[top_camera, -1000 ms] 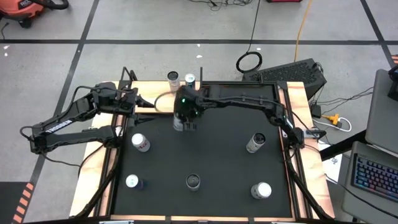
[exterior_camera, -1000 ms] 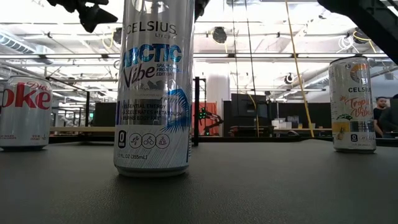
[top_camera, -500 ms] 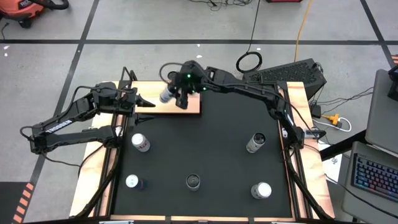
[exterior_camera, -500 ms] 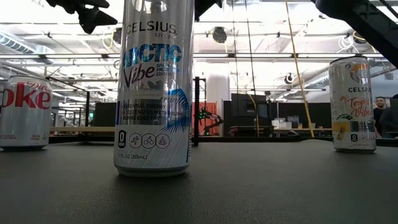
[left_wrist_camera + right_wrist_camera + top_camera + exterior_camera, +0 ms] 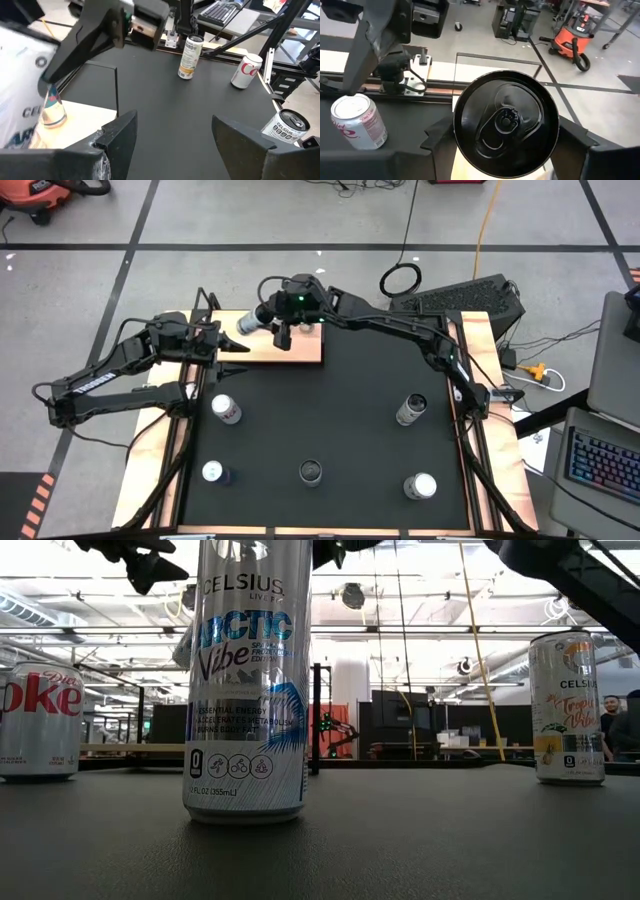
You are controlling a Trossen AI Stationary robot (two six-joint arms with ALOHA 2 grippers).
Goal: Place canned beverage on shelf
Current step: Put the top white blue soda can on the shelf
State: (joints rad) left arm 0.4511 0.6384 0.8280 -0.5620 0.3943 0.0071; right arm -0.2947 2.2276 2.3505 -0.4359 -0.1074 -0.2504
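My right gripper [image 5: 262,320] reaches across to the table's far left, shut on a white canned beverage [image 5: 248,323]. The can hangs tipped above the far left part of the shelf [image 5: 300,352], a light-wood board with thin black corner rods. In the right wrist view the can's dark top with its pull tab [image 5: 505,122] faces the camera between my two fingers. My left gripper [image 5: 240,345] waits at the shelf's left edge, open, with nothing between its fingers [image 5: 175,140]. My right gripper pinches the can's round wall just below the top rim [image 5: 462,145] between its two fingers, one on each side. The fingers come from the table's right, slanting slightly down. The can is lifted clear of the shelf and strongly tilted, bottom end [image 5: 243,326] toward the table's left.
Several other cans stand on the black mat: [image 5: 227,410], [image 5: 212,472], [image 5: 311,471], [image 5: 410,408], [image 5: 423,486]. Narrow wooden strips [image 5: 478,340] edge the mat. The mat's middle between shelf and cans is bare.
My right gripper has carried the can from the mat beside the shelf's near right corner toward the far left, rising over the shelf. It has tipped up from pointing down to nearly level, so the can has gone from upright to strongly tilted.
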